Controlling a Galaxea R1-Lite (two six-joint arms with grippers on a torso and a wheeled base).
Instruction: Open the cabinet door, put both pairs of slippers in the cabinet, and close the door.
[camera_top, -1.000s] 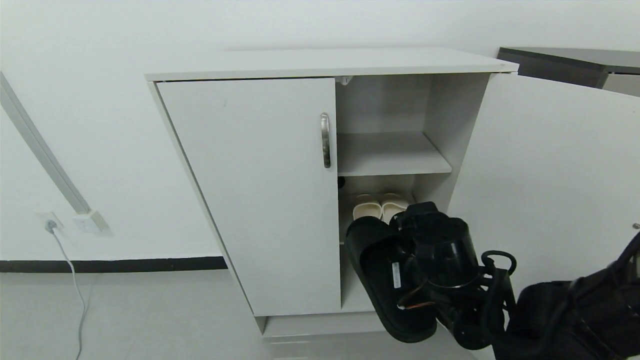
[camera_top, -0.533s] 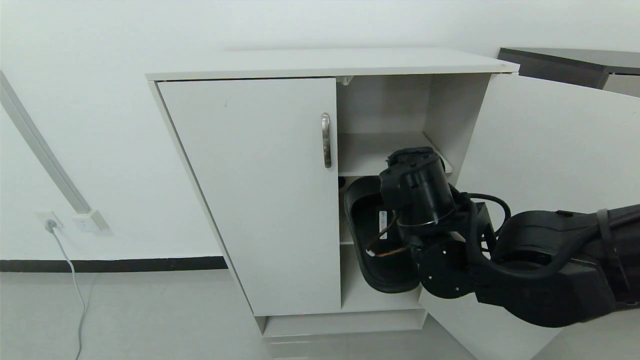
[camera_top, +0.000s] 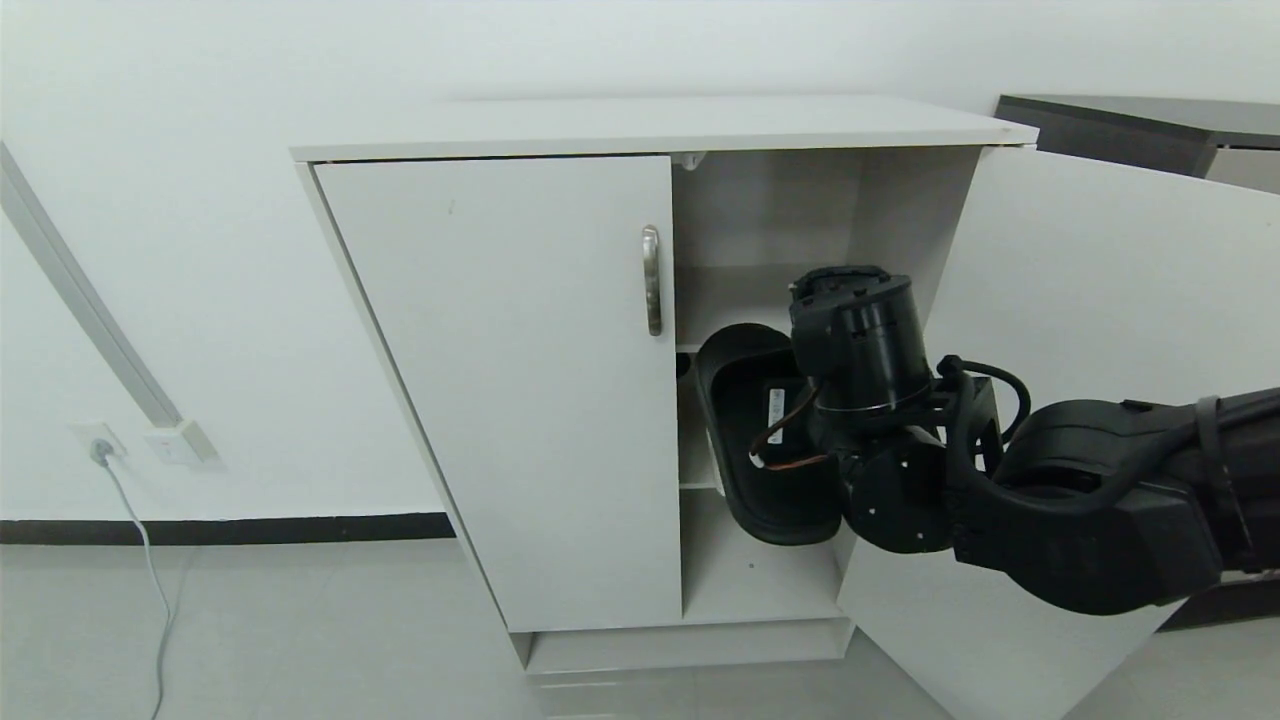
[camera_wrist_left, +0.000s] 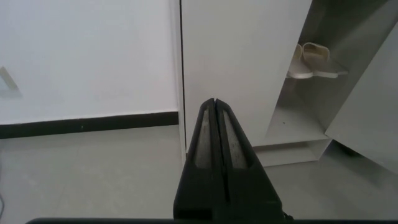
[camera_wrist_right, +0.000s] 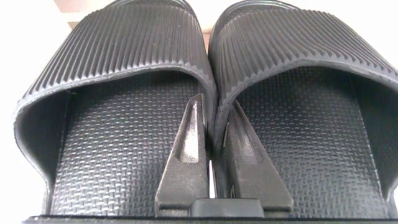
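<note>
Holding black slippers (camera_top: 755, 450) at the cabinet (camera_top: 500, 400) mouth, my right tool (camera_wrist_right: 211, 124) clamped on both; next, set them on the top shelf.

I see the white two-door wooden cabinet (camera_top: 660, 125) standing on the pale grey tiled floor (camera_top: 300, 640), its right door swung open; on its middle shelf (camera_wrist_left: 341, 70) lies a pair of cream foam slippers (camera_wrist_left: 310, 59), side by side; a thin white cable (camera_top: 163, 630) trails onto the floor at the left.

slipper pair (camera_top: 752, 450) at cabinet (camera_top: 500, 400) opening, other pair (camera_wrist_left: 313, 59) on shelf (camera_wrist_left: 336, 70) inside
</note>
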